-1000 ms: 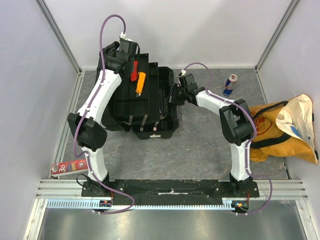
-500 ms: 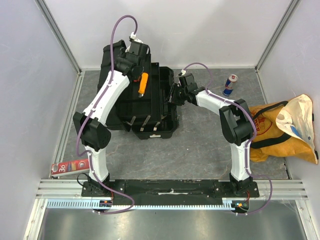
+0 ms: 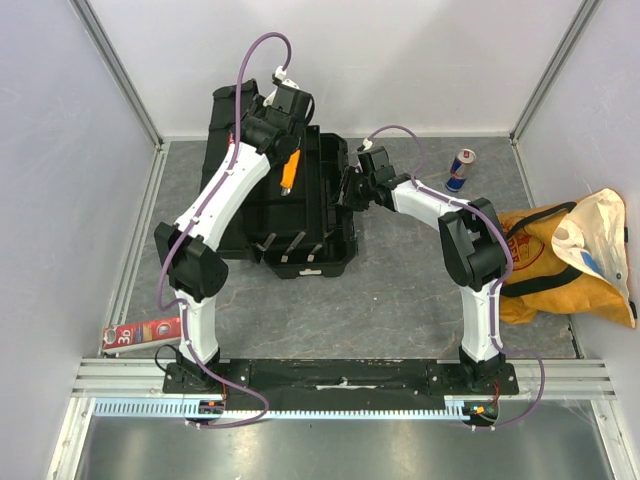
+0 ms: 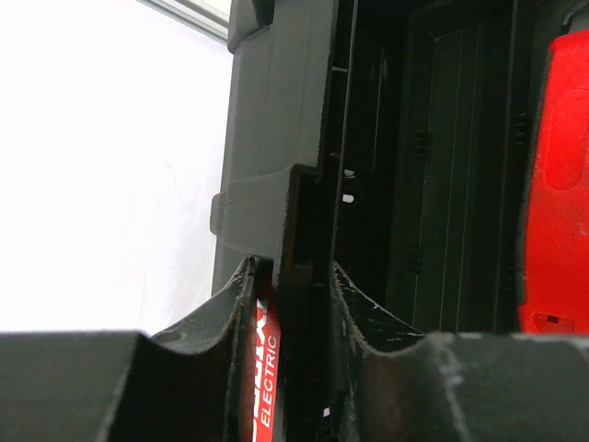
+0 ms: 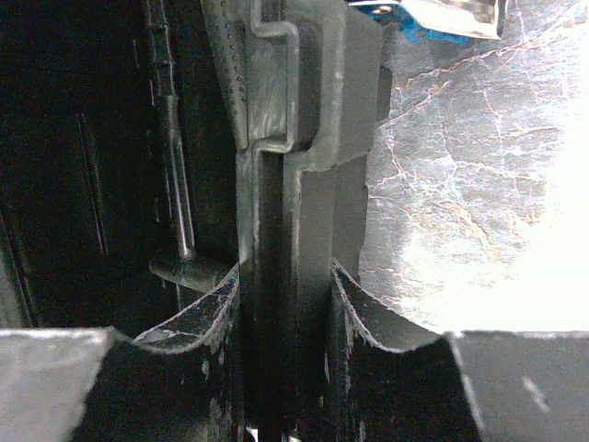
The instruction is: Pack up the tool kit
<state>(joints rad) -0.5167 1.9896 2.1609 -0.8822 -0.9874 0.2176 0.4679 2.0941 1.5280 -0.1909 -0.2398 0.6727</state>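
One orange handle (image 3: 288,170) in black toolbox (image 3: 300,256)

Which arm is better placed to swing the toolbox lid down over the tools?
Left: the left gripper is shut on the lid edge. The right gripper clamps the toolbox side wall, probably steadying it.

White-shelled arms (image 3: 215,203), black joints (image 3: 190,270), looping purple cables (image 3: 263,39), scuffed black fingers (image 4: 198,364).

the top view looks down from behind the arm bases (image 3: 190,378) over the whole grey table (image 3: 400,290). each wrist view peers along its fingers (image 4: 184,368), close against the large black plastic toolbox (image 3: 290,215), shared by all.
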